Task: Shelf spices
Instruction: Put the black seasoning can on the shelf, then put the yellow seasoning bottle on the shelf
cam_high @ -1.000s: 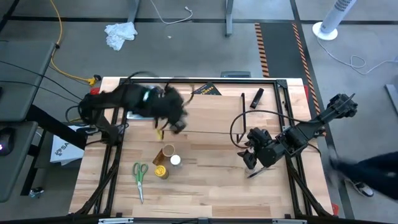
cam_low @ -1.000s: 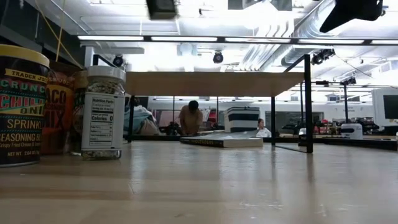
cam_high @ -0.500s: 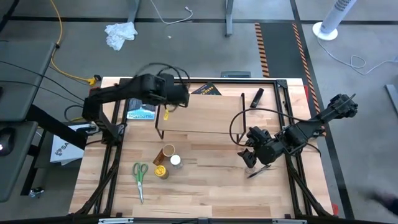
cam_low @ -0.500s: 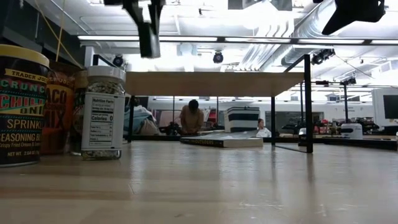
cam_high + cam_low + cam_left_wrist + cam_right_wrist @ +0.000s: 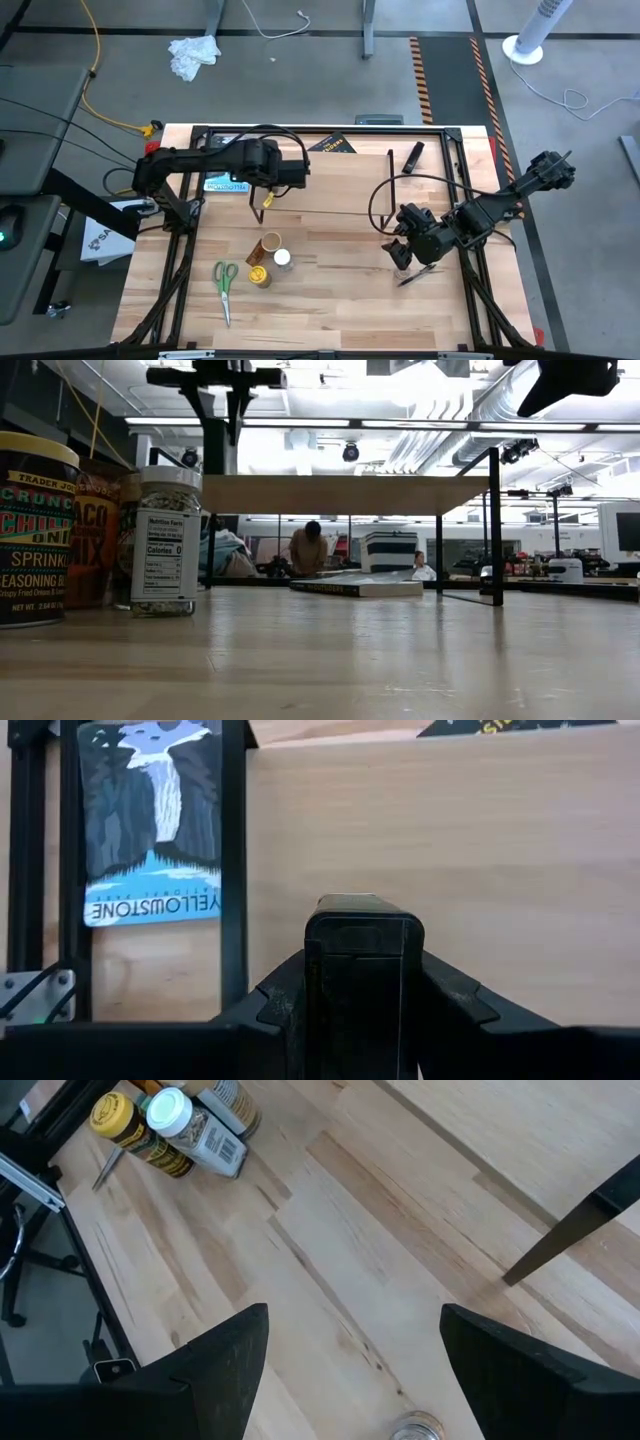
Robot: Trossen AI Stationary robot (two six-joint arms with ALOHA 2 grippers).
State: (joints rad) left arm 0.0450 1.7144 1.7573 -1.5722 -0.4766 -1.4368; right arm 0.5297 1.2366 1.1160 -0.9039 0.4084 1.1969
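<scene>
High view: the job looks barely begun (nothing stands free on the shelf (image 5: pixel 320 212) so far). The left gripper (image 5: pixel 270 173) hangs over the shelf's end nearest its own arm, fingers pointing down and closed partway on a small black tin (image 5: pixel 362 970), which sits squarely between them. In the low view the tin (image 5: pixel 214 448) reaches down to the shelf's top. Whether it has touched down or hangs just above I cannot tell. I judge this to be the step of setting it down, with the release not yet made.

Everything else waits on the table, on the near side of this gripper and below shelf level: the tan round tin (image 5: pixel 270 243), the white-lidded jar (image 5: pixel 283 259) and the yellow-lidded jar (image 5: pixel 259 276), close together. The low view also shows an orange-brown packet (image 5: pixel 95 540) just behind the two jars.

The right gripper (image 5: pixel 402 252) hovers high over the table beyond the shelf's other end, its arm stretched in from the table's right edge. Its fingers stand wide apart and hold nothing. A tiny jar (image 5: pixel 415 1427) shows right under it, between the spread fingers (not gripped), so that one may be next. By my reckoning, five items are left to lift, plus the release of the tin.
</scene>
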